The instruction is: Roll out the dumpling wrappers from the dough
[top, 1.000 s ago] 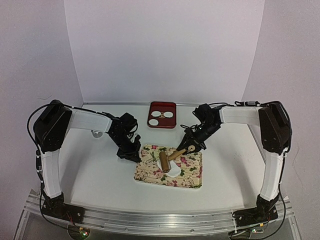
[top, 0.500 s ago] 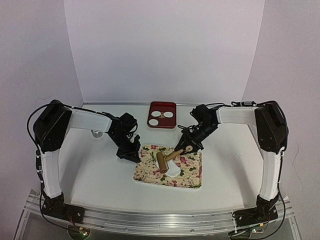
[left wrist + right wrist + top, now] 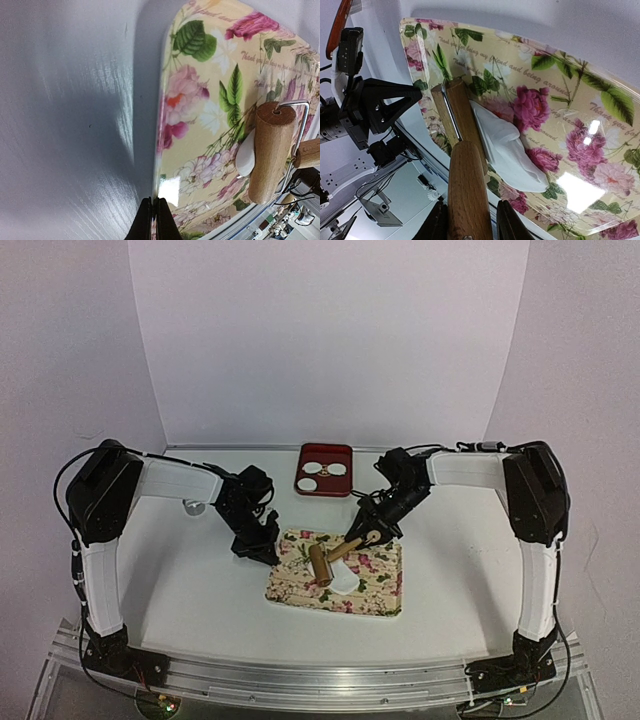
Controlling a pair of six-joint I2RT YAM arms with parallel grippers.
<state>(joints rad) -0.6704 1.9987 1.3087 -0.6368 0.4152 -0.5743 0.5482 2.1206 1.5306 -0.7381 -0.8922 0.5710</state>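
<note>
right gripper (image 3: 472, 222) clenched around the handle of a small wooden roller (image 3: 462, 115), drum against the soft white dough (image 3: 507, 150) mid floral rectangular mat (image 3: 580, 130), left gripper (image 3: 153, 222) fingers pressed together at mat's left edge

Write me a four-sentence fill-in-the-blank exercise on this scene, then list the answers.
1. The right gripper is shut on the roller's ____.
2. The dough lies on the ____ mat.
3. The wrappers sit in the ____ tray.
4. The left gripper's fingers are ____ at the mat's edge.
Answers: handle; floral; red; shut.
</note>
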